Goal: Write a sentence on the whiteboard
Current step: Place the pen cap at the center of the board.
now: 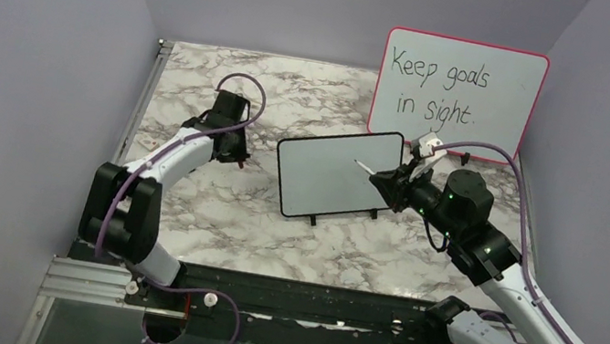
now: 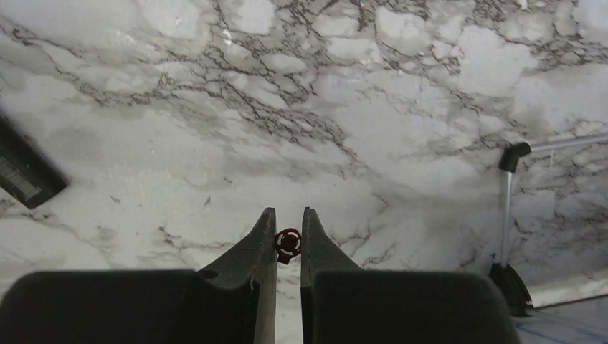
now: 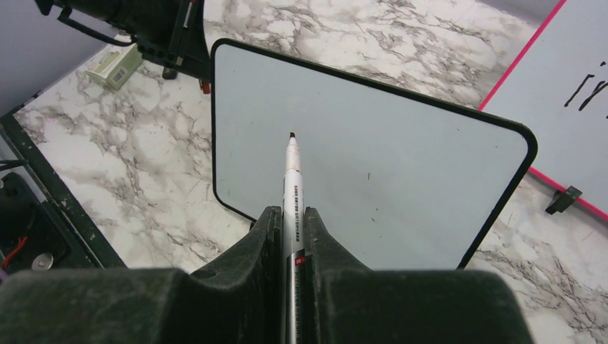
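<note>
The whiteboard [image 1: 328, 180], black-framed with rounded corners, stands tilted on two small feet at mid-table; its face [image 3: 373, 143] is blank. My right gripper [image 1: 385, 177] [image 3: 290, 212] is shut on a white marker [image 3: 291, 179]. The marker's dark red tip points at the board's upper middle; I cannot tell whether it touches. To the left of the board, my left gripper [image 1: 237, 158] [image 2: 288, 213] hangs low over the marble, shut on a small red marker cap [image 2: 288, 242].
A larger pink-framed board [image 1: 458, 85] reading "Keep goals in sight" leans on the back wall behind the right arm. A small pale box [image 3: 115, 64] lies near the table's left edge. Purple walls close in on three sides.
</note>
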`<state>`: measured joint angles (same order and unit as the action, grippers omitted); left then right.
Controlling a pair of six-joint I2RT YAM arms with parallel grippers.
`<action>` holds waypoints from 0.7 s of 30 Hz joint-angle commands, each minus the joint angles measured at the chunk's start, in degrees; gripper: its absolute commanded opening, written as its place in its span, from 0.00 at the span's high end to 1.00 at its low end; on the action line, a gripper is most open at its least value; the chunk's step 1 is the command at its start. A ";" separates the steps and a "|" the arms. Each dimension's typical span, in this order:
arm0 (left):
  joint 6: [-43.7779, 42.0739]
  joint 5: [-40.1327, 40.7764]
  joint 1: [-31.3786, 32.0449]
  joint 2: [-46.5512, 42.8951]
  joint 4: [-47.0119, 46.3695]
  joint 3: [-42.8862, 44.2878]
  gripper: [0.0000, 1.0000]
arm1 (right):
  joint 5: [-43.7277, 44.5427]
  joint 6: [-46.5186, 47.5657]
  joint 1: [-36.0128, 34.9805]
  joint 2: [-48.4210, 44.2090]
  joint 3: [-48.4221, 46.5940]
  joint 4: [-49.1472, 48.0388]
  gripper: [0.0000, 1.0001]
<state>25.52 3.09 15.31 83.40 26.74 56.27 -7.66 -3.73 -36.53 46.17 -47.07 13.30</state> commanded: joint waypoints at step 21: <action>-8.91 -3.53 -6.35 29.02 7.10 23.10 0.77 | 3.84 1.56 0.12 -0.96 0.76 0.80 1.00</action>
<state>17.80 -0.60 9.41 110.87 32.67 78.19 -5.17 -2.92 -36.53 45.39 -46.52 13.37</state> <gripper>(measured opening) 0.186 0.162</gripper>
